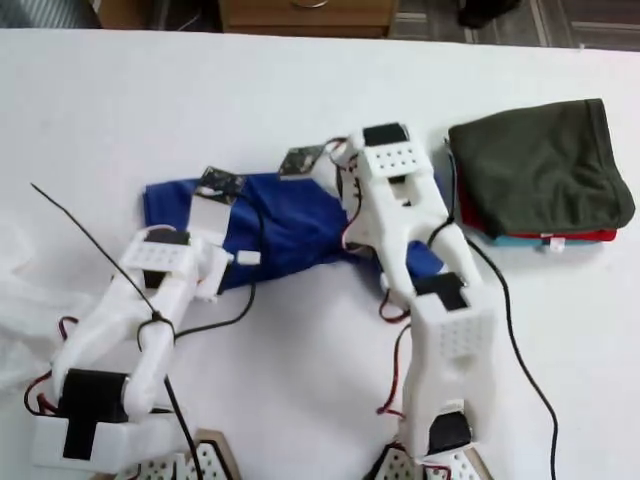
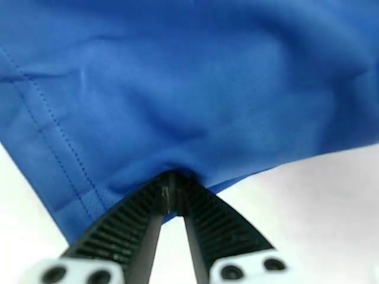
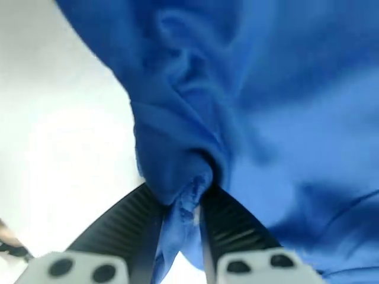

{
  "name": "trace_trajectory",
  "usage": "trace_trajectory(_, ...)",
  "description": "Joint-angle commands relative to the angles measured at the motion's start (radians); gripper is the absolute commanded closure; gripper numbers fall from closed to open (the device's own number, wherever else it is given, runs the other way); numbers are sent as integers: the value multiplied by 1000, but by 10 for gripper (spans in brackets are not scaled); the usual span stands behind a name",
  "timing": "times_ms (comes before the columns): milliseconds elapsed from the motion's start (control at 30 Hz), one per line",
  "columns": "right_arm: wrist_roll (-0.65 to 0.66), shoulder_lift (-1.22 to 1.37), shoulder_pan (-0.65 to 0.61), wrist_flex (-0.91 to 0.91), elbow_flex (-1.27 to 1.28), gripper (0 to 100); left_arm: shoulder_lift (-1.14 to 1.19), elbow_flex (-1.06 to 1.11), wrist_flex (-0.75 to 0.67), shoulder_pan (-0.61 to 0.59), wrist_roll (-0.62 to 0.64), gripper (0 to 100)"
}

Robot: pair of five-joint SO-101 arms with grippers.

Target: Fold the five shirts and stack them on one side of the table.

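The left gripper [image 2: 170,192] has its ribbed black jaws pinched almost together on the edge of the blue shirt [image 2: 189,89], with only a thin fold of cloth between the tips, close to a hem that carries a double line of stitching [image 2: 56,127]. The right gripper [image 3: 198,201] stands a little wider, its jaws clamped on a thick, twisted bunch of the same blue shirt [image 3: 266,106], and a tuft of fabric hangs down between them. From above, the blue shirt [image 1: 290,225] lies crumpled in the middle of the white table [image 1: 150,100], between the two white arms. The left arm [image 1: 150,300] comes in at its near left edge, and the right arm [image 1: 440,330] crosses over its right end. Black cables [image 1: 515,340] trail from both arms across the tabletop. Well apart, by the table's right edge, sits a stack of folded shirts: a dark green shirt [image 1: 540,165] on top, a red shirt [image 1: 590,236] showing as a strip beneath it, and a light blue shirt [image 1: 510,241] peeking out at the bottom. A small white label [image 1: 553,244] sticks out at the front of the stack; its print is too small to read.
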Motion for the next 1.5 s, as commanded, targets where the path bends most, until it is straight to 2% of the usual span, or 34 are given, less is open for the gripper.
trace_trajectory(0,8,82,7,56,-264,980,-3,-2,-20,11,2,975)
trace_trajectory(267,0,349,16,111,-703,978,-3,-2,-20,11,2,975)
trace_trajectory(333,-43,394,25,111,-776,921,-3,-2,-20,11,2,975)
trace_trajectory(433,-175,430,48,111,-882,758,-3,-2,-20,11,2,975)
trace_trajectory(500,-233,430,61,111,-947,714,-3,-2,-20,11,2,975)
trace_trajectory(633,-250,433,84,111,-1056,760,-3,-2,-18,11,2,975)
trace_trajectory(833,-384,392,130,119,-1111,788,-3,-2,-18,9,2,975)
trace_trajectory(900,-407,334,142,120,-1071,831,-3,-2,-18,8,2,975)
trace_trajectory(1000,-420,191,140,122,-910,996,-3,-2,-18,8,2,975)
trace_trajectory(1067,-420,65,128,122,-733,955,-3,-2,-18,8,2,975)
trace_trajectory(1133,-420,-70,101,120,-532,984,-3,-2,-20,8,2,975)
trace_trajectory(1267,-417,-311,56,116,-133,979,-3,-2,-20,9,2,975)
trace_trajectory(1467,-414,-509,58,-39,310,979,-3,-2,-20,11,2,975)
